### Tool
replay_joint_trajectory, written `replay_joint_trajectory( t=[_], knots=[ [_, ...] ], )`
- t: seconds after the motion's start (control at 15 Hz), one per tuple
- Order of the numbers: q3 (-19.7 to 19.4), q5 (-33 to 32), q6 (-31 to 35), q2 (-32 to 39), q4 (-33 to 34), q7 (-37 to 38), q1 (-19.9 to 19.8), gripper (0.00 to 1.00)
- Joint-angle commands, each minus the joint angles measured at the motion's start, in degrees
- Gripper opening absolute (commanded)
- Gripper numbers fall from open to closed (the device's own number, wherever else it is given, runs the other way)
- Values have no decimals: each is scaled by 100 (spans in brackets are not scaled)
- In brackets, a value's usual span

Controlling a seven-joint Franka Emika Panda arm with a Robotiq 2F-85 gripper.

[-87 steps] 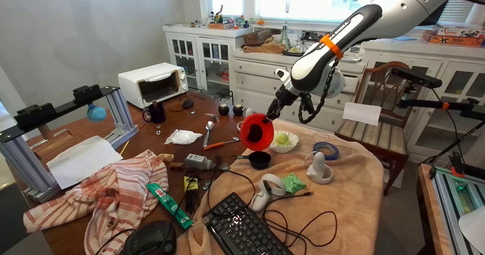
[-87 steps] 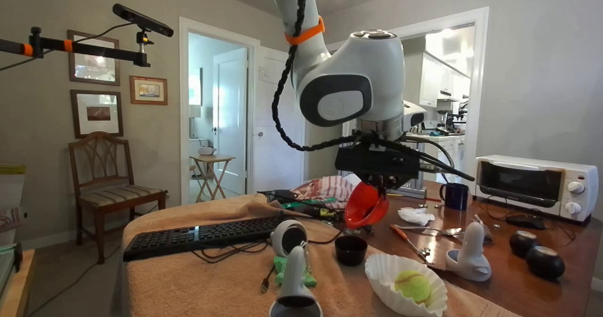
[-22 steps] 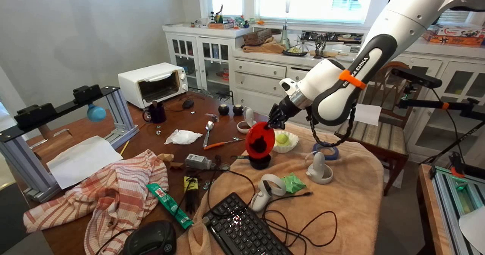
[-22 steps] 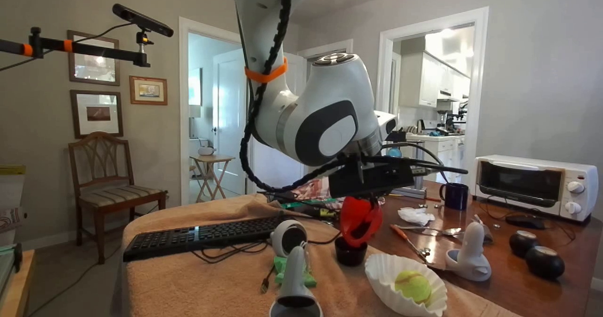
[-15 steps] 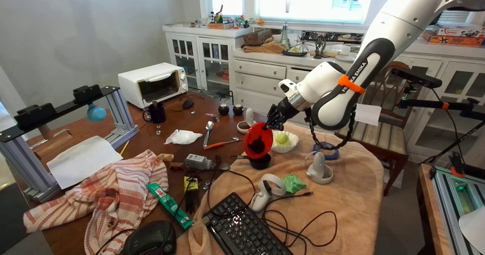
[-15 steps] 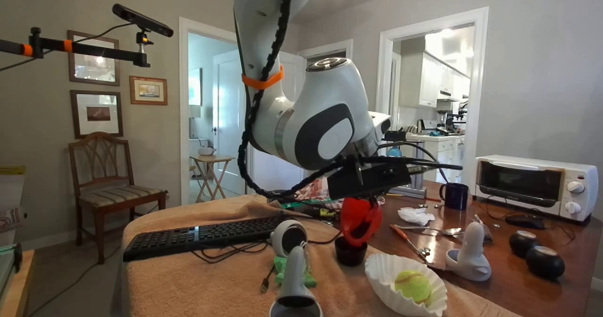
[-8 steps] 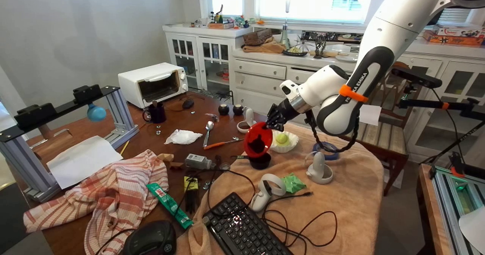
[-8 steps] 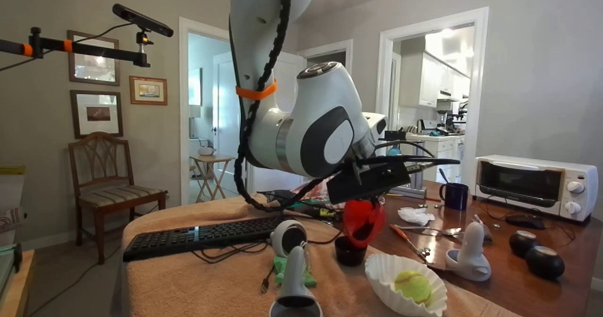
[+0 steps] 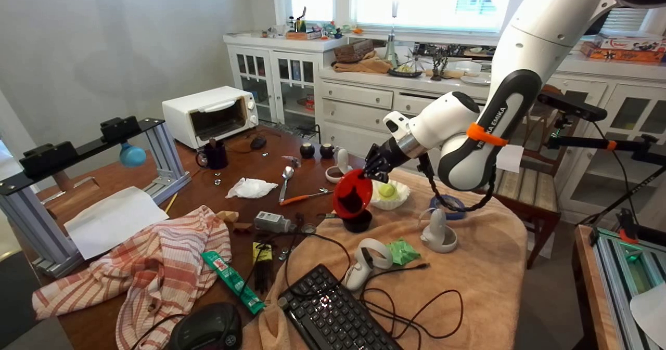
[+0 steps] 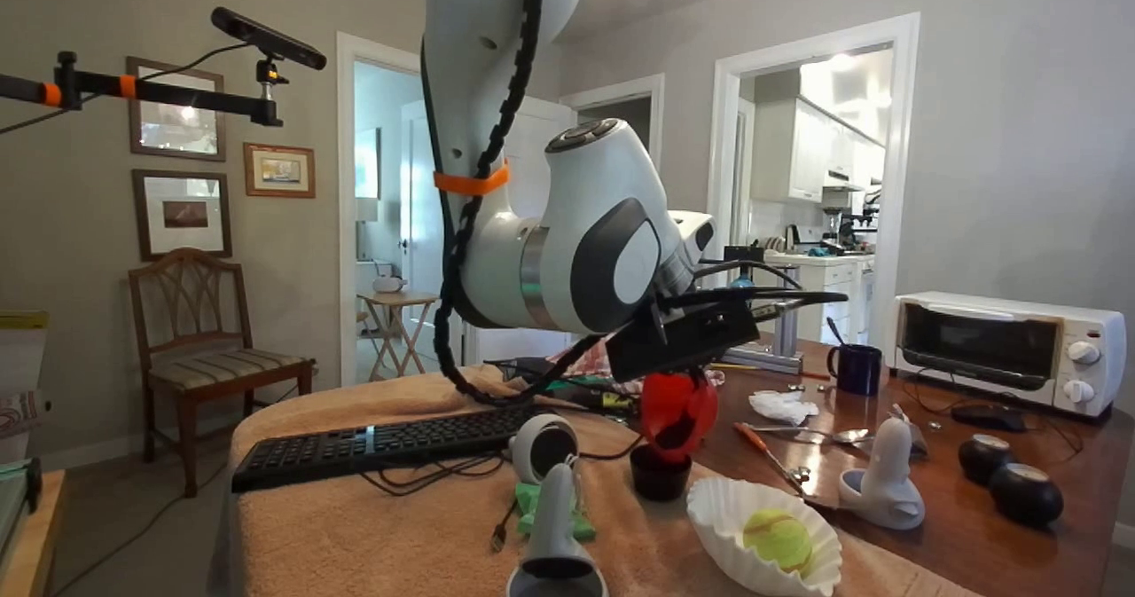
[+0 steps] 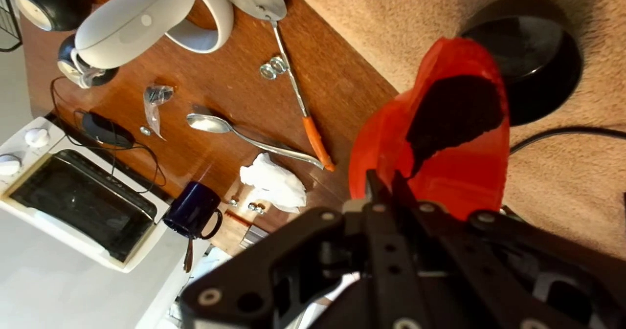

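My gripper (image 11: 385, 172) is shut on the rim of a red cup (image 11: 457, 177), its fingertips close together over the red wall. Dark, grainy stuff (image 11: 459, 106) clings in a ragged patch inside the cup. Tilted on its side, the red cup (image 9: 365, 186) hangs just above a small black cup (image 9: 357, 224) with a handle, overlapping its rim in both exterior views. Whether the two touch I cannot tell. The black cup (image 11: 543, 70) shows beside the red one in the wrist view; its contents are too dark to make out.
Close by stands a white fluted bowl (image 10: 716, 526) holding a tennis ball (image 10: 777, 539). White controllers (image 9: 438, 233), a green wrapper (image 9: 403, 251) and a keyboard (image 9: 333, 313) lie on the tan towel. A spoon (image 11: 210, 122), an orange-handled spatula (image 11: 317, 143) and a mug (image 11: 193, 209) are on the wood.
Since several seconds ago the red cup has come down over the black cup, and its dark contents have spread from a round patch. Over the last second the arm has tilted and shifted slightly.
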Motion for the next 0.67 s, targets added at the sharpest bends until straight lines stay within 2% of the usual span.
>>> replay_joint_trajectory(
  t=[0.0,0.6],
  knots=[
    [-433,-107,180,-173,-173,255,406,1],
    [-825,-45,179,-282,-273,261,849,1]
  ],
)
